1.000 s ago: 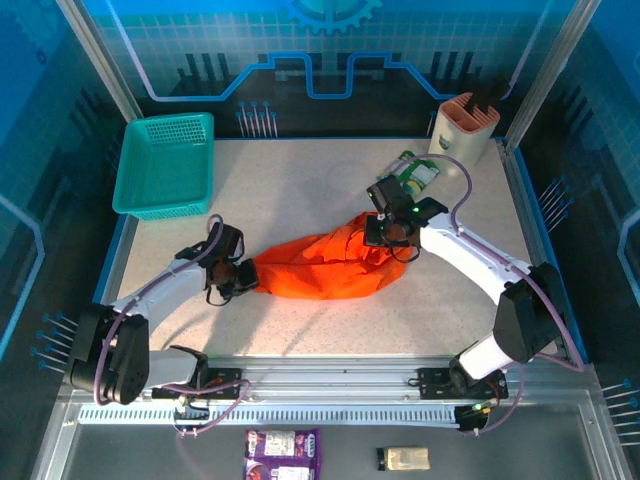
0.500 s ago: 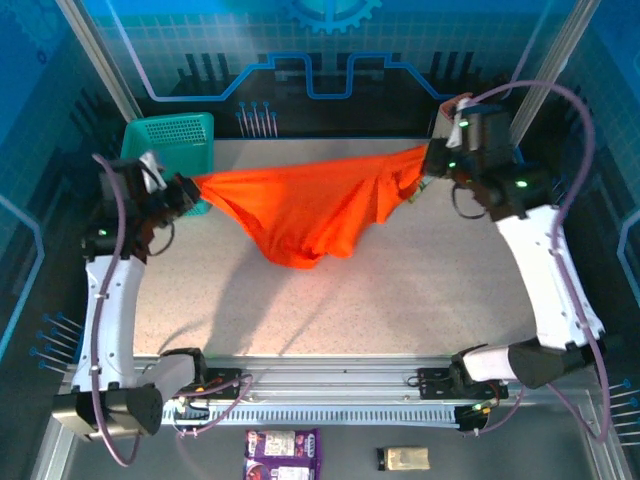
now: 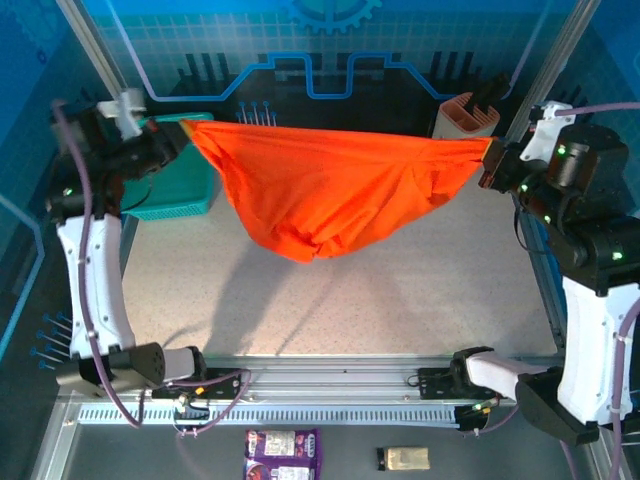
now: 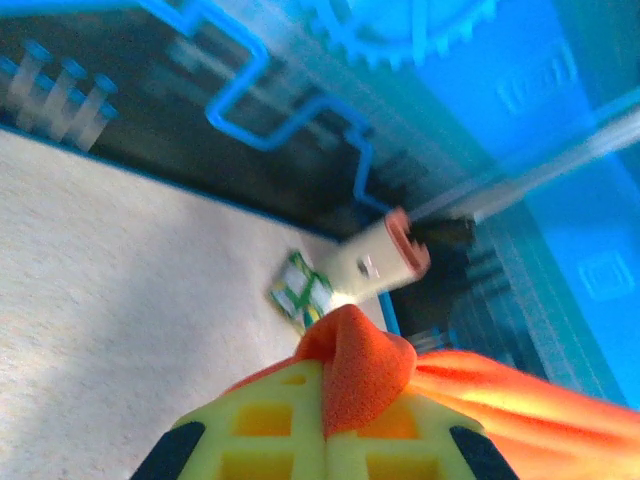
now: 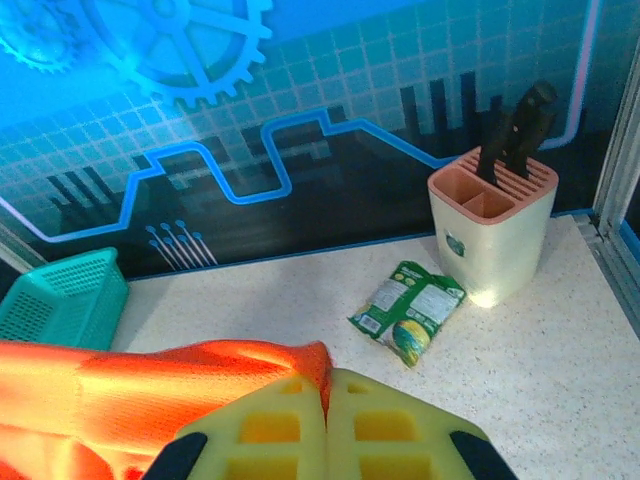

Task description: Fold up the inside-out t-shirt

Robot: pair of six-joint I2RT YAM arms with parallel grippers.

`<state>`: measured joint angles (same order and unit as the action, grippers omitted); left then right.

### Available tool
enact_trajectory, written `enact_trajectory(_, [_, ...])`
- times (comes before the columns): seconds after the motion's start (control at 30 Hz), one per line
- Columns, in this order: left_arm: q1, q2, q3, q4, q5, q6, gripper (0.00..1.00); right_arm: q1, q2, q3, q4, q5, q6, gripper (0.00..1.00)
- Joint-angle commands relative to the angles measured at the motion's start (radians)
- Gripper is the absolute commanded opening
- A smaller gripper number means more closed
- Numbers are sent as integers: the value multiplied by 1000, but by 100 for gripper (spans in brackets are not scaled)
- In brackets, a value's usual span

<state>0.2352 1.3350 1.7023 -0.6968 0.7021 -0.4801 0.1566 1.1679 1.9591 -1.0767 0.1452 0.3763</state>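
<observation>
1. My left gripper (image 3: 178, 132) and right gripper (image 3: 492, 160), each clamped on a shirt edge, have lifted and spread apart.
2. The shirt (image 3: 320, 190), heaped a second ago, now hangs stretched between them above the table (image 3: 400, 300).
3. Opened out, it looks ready to lay flat.

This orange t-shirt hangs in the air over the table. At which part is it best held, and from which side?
Probably at the two ends of its top edge, each from the outer side, as now: the left gripper is shut on one end of the t-shirt, the right gripper on the other. That edge runs taut while the middle sags, so end grips spread the cloth.
</observation>
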Motion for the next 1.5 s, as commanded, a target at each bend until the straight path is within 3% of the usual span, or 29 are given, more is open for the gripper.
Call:
enact_trajectory(0.0, [-121,115,-33,-114,-79,106,0,-31,58,-139,19,16,-1,0])
enact_trajectory(0.13, [-210,249,-179,-76,-153,141,2,-58,101,-387,116,-3,20,0])
enact_trajectory(0.2, [-244,315,-227,-35,-198,147,10,-83,127,-498,171,-14,32,0])
enact_trajectory(0.3, [-274,316,-310,73,-239,127,32,-122,160,-605,234,-30,38,0])
enact_trajectory(0.4, [-287,299,-361,95,-224,116,39,-149,173,-659,275,-50,37,0])
enact_trajectory(0.53, [-347,246,-487,112,-257,118,41,-165,179,-685,291,-66,32,0])
enact_trajectory(0.67, [-462,247,-572,148,-354,102,41,-165,182,-695,293,-75,25,0])
enact_trajectory(0.87, [-591,408,-445,111,-489,204,41,-165,179,-707,287,-81,13,0])
enact_trajectory(1.17, [-616,625,-211,-60,-672,338,41,-170,162,-722,280,-76,9,0])
enact_trajectory(1.47, [-632,688,-193,-84,-600,342,34,-171,160,-717,277,-71,10,0])
